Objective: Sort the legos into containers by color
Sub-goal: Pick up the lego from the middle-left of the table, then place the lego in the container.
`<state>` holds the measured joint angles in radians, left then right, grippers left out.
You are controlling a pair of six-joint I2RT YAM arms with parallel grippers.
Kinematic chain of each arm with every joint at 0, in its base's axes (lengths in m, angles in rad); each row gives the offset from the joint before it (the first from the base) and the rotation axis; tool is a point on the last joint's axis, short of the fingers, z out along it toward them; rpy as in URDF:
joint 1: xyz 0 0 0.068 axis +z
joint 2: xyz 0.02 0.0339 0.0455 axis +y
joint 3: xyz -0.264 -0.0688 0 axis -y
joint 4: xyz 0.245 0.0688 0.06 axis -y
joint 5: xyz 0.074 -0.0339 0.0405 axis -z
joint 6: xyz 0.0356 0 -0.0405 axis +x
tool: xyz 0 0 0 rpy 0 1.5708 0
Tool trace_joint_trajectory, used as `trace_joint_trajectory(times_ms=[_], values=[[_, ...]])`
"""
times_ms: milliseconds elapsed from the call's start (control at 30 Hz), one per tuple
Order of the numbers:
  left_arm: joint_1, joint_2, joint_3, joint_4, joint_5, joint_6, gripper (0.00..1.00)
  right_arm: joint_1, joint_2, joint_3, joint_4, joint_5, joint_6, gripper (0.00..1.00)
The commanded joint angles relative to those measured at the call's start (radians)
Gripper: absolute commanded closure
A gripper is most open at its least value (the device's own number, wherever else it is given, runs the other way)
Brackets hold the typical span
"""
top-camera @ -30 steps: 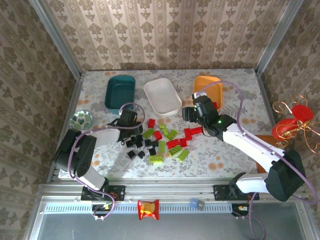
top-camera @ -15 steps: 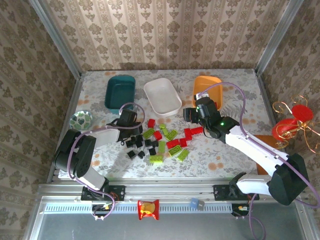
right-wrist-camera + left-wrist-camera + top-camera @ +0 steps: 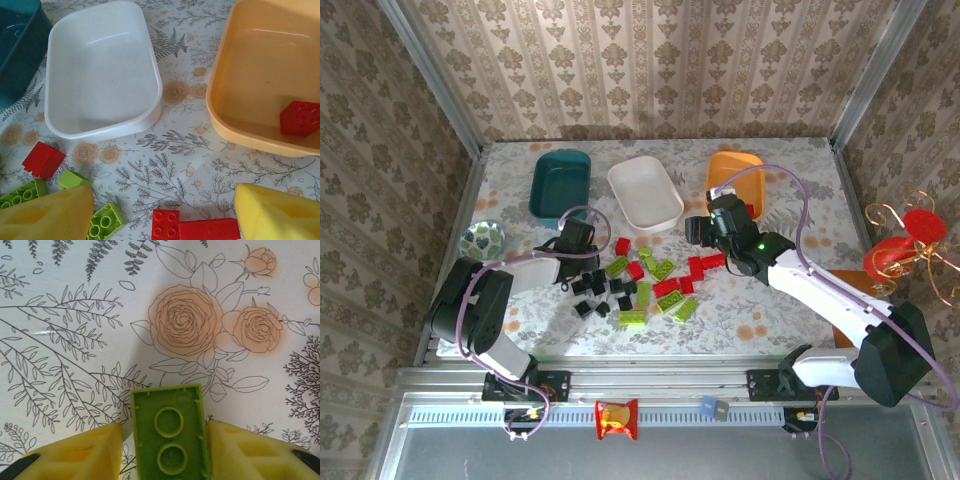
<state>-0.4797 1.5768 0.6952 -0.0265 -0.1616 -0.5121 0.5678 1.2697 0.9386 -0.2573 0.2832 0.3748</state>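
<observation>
A lime green brick (image 3: pixel 169 435) sits between the pads (image 3: pixel 80 455) of my left end effector (image 3: pixel 165 452), close to the surface (image 3: pixel 75 315), and I cannot tell if it is clamped; light, stiff and smooth, it wants pinching on its flat long sides, while my right end effector (image 3: pixel 162 212) hangs released.

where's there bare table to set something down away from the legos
Free: the table strip along the near edge in front of the brick pile, and the far right corner beside the orange tub. The white tub is empty too. Crowded: the middle, where the bricks lie scattered, and the narrow gaps between the tubs.
</observation>
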Motion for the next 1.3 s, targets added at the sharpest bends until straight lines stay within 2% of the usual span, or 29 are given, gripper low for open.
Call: trace_joint_trajectory(times_ms=[0, 100, 200, 433, 533, 633, 833, 1033, 1267], values=[[-0.019, 0.025, 0.004, -0.048, 0.030, 0.009, 0.59, 0.004, 0.002, 0.000, 0.005, 0.018, 0.024, 0.24], [-0.019, 0.016, 0.007, -0.034, 0.037, 0.012, 0.70, 0.006, 0.004, 0.000, 0.006, 0.013, 0.026, 0.25], [-0.020, 0.001, 0.016, -0.027, 0.044, 0.015, 0.74, 0.004, 0.002, 0.000, 0.004, 0.011, 0.026, 0.24], [-0.029, -0.106, 0.073, -0.079, 0.051, 0.021, 0.76, 0.004, -0.019, -0.007, 0.001, 0.024, 0.026, 0.24], [-0.056, -0.173, 0.135, -0.109, 0.040, 0.038, 0.76, 0.004, -0.034, -0.017, 0.004, 0.029, 0.035, 0.24], [-0.091, -0.165, 0.240, -0.117, 0.033, 0.061, 0.76, 0.004, -0.051, -0.034, 0.010, 0.040, 0.048, 0.24], [-0.135, 0.098, 0.557, -0.121, 0.063, 0.109, 0.76, 0.001, -0.080, -0.065, -0.001, 0.068, 0.068, 0.24], [-0.126, 0.384, 0.841, -0.207, 0.073, 0.135, 0.76, 0.000, -0.111, -0.099, -0.015, 0.077, 0.083, 0.24], [-0.128, 0.536, 0.988, -0.260, 0.090, 0.144, 0.73, -0.001, -0.127, -0.122, -0.017, 0.081, 0.094, 0.24]])
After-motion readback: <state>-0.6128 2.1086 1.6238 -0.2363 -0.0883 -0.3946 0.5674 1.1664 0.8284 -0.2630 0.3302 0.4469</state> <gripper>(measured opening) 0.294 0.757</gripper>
